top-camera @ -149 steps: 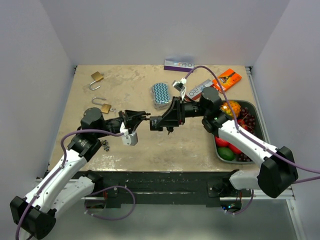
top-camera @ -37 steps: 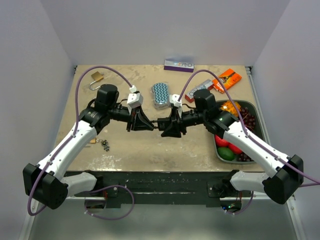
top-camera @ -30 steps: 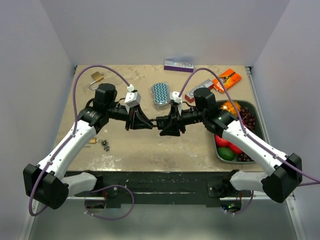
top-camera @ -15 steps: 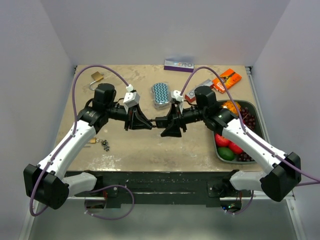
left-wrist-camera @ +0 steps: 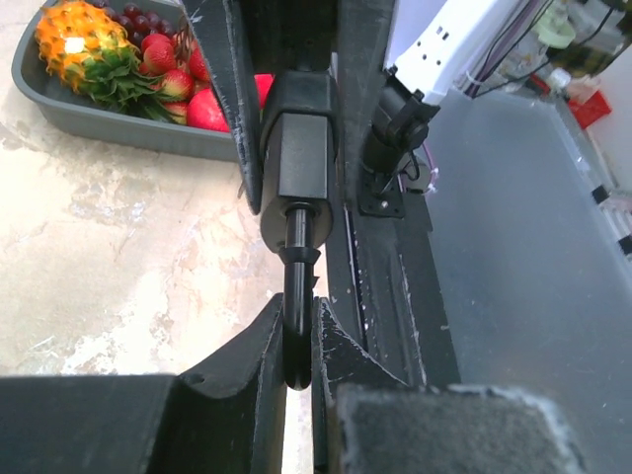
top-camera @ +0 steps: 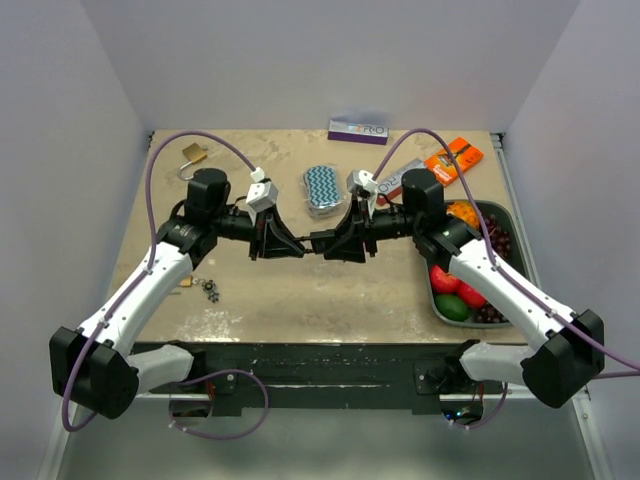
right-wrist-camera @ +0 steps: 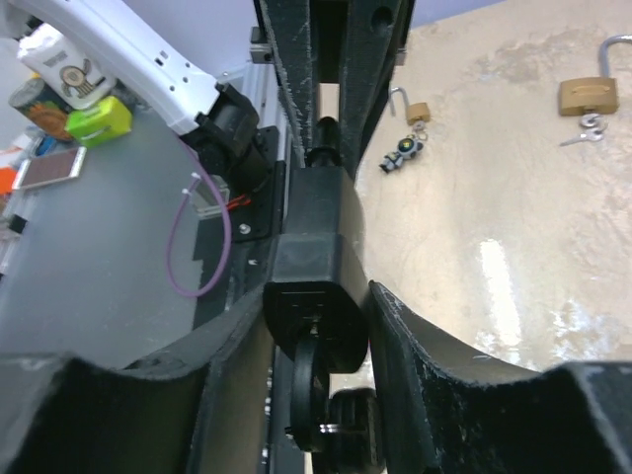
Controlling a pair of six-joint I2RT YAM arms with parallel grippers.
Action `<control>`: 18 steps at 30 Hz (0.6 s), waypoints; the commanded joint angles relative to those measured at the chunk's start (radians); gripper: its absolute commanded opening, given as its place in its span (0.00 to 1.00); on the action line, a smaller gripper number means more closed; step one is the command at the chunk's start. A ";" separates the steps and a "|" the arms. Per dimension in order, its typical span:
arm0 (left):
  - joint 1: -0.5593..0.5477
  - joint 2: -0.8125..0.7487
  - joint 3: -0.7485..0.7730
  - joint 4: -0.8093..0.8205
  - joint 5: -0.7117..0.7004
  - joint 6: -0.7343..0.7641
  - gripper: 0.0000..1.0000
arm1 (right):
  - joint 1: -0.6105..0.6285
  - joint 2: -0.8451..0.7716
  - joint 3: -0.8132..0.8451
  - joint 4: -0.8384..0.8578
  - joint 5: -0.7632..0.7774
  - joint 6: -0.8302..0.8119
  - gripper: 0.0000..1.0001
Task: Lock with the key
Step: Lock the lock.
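Top external view: the bench (top-camera: 300, 300) is a beige, mottled slab enclosed by plain pale walls (top-camera: 330, 60) at the back and on both sides. Above its middle the two arms meet tip to tip. The left gripper (top-camera: 300, 249) and the right gripper (top-camera: 328, 241) share a black padlock (top-camera: 314, 241), which is held clear of the surface. On the far left of the bench lies a brass padlock (top-camera: 193, 155) with its shackle open. A chevron-patterned pouch (top-camera: 322, 188) lies just behind the grippers, a purple-and-white box (top-camera: 357, 130) sits against the back wall, and an orange packet (top-camera: 453, 157) is at the far right. A grey tray (top-camera: 495, 206) of fruit stands at the right edge. A small bunch of keys (top-camera: 210, 290) lies beside the left arm.

Left wrist view: the left gripper is closed on the padlock's shackle (left-wrist-camera: 296, 341), pinched between its two fingers (left-wrist-camera: 265, 367). The lock body runs away from the camera, flanked by the right gripper's fingers. The tray's contents are a spiky orange fruit (left-wrist-camera: 74, 44), strawberries and dark berries. A grey floor (left-wrist-camera: 513, 247) lies beyond the bench edge.

Right wrist view: the right gripper is closed on the padlock's body, with both fingers against its sides. What looks like the key head (right-wrist-camera: 308, 390) stands out of the body's near end. A second, smaller brass padlock (right-wrist-camera: 415, 109) is also seen lying on the bench.
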State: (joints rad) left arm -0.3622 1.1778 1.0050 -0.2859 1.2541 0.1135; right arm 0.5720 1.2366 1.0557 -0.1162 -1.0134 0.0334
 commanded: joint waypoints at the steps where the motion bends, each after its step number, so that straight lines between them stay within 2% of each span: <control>1: 0.002 -0.030 -0.009 0.226 0.076 -0.127 0.00 | 0.009 -0.023 -0.011 0.043 -0.025 0.016 0.49; 6: -0.001 -0.026 -0.016 0.271 0.077 -0.201 0.00 | 0.020 -0.012 -0.011 0.075 -0.013 0.025 0.45; 8: -0.006 -0.026 -0.022 0.347 0.074 -0.242 0.00 | 0.034 -0.005 -0.007 0.073 -0.008 0.008 0.44; 18: -0.040 -0.021 -0.045 0.419 0.054 -0.298 0.00 | 0.060 0.015 0.026 0.095 0.002 -0.004 0.34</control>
State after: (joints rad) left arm -0.3843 1.1778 0.9573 -0.0025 1.2831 -0.1398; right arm 0.6132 1.2423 1.0435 -0.0658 -1.0122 0.0414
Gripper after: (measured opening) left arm 0.151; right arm 0.377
